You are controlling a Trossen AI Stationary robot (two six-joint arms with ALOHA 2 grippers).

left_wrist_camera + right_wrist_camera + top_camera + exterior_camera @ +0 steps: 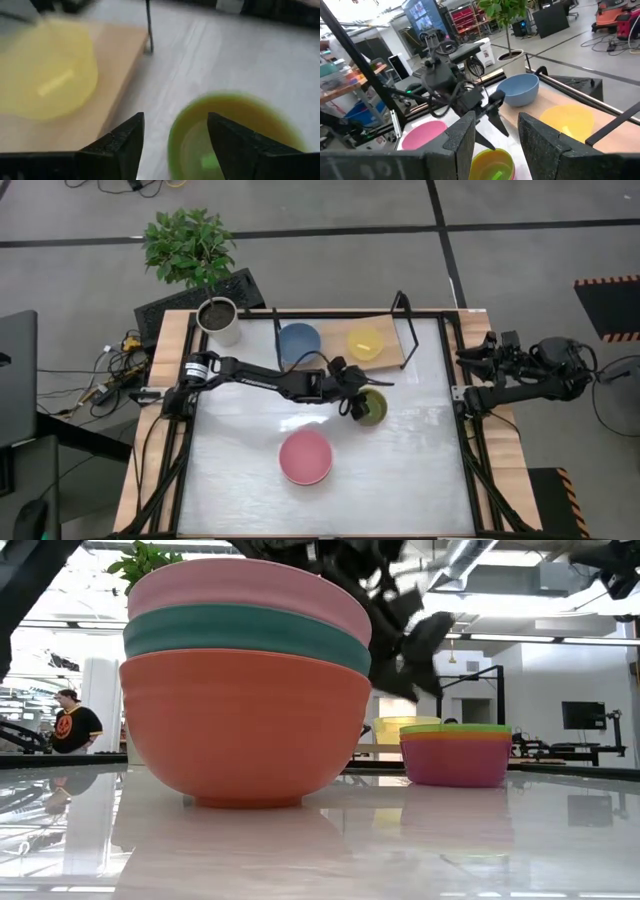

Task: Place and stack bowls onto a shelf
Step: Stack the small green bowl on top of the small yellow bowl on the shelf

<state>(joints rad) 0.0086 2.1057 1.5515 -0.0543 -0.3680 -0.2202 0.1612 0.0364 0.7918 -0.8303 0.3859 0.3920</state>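
On the shelf (400, 360) at the table's far side sit a blue bowl (298, 342) and a yellow bowl (365, 342). In front of it an olive green bowl (373, 409) tops a small stack (455, 755) of an orange and a purple bowl. My left gripper (353, 402) hovers open over that stack's left rim (172, 142), one finger on each side of the rim; I see no touch. A pink bowl (305, 457) tops a teal and an orange-red one (245, 720) near the middle. My right gripper (495, 142) waits folded at the table's right edge.
A white pot with a plant (218, 320) stands at the table's far left corner, beside the shelf. The shelf's black end frame (405, 315) rises to the right of the yellow bowl. A person (75, 725) stands in the room beyond the table.
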